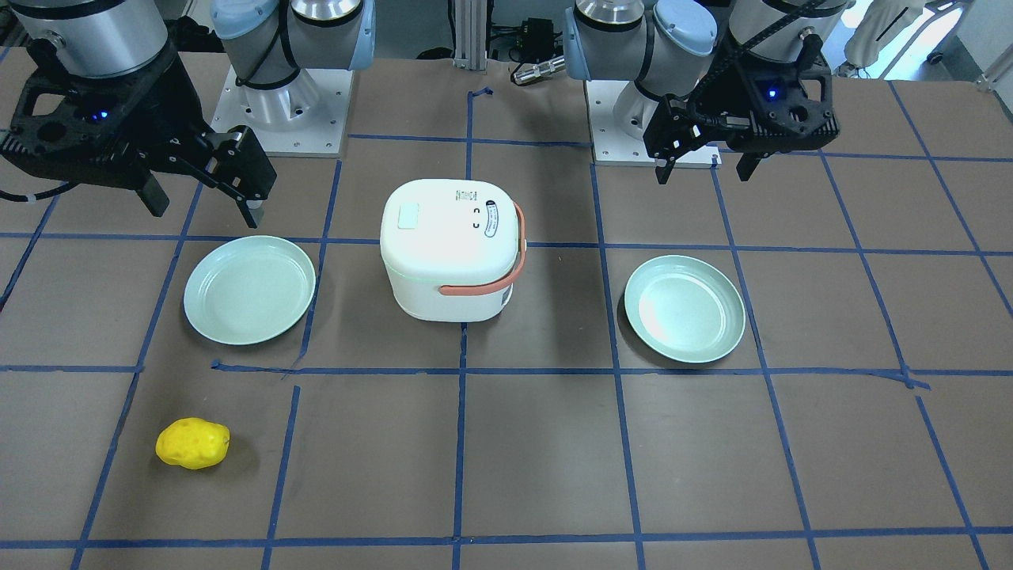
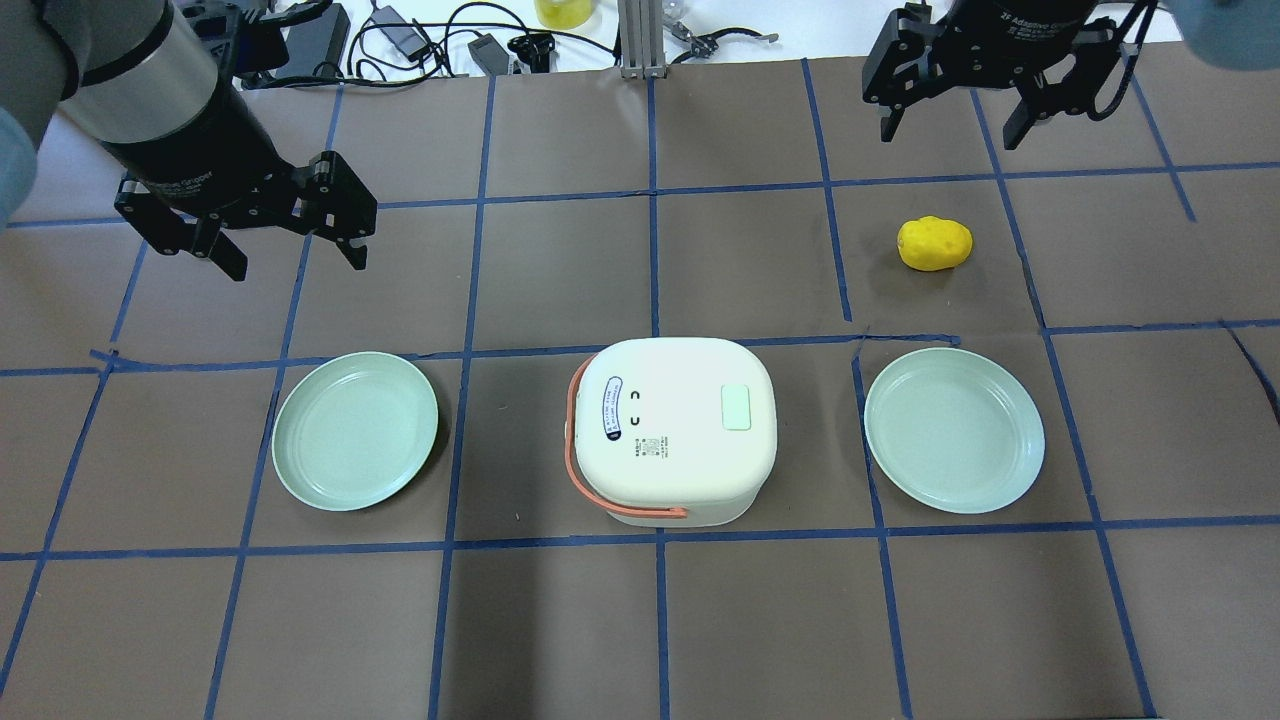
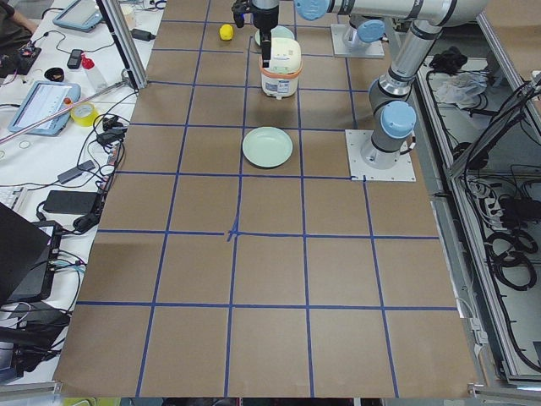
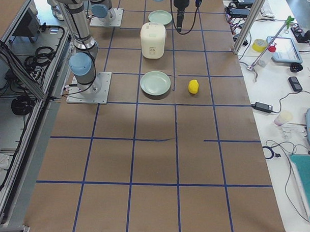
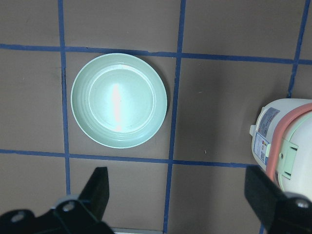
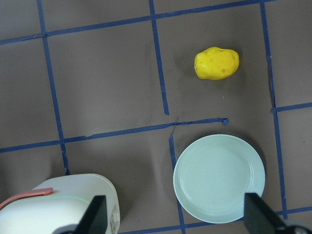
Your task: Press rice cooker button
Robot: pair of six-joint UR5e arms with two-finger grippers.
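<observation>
overhead — button (image 2: 735, 407) atop rice cooker (image 2: 690, 455) | left wrist — cooker side only

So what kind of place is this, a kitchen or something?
Probably a robotics lab, not a kitchen: a table gridded with blue tape, a robot arm base bolted to it, and cables lying beside it.

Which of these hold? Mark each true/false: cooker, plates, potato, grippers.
1. The rice cooker has its lid shut. True.
2. The potato lies on a plate. False: it lies on the table, apart from the left plate and the right plate.
3. The left gripper and the right gripper are both open. True.
4. The right gripper touches the button. False: it hovers well away from it.
5. One plate sits on each side of the cooker. True.
</observation>
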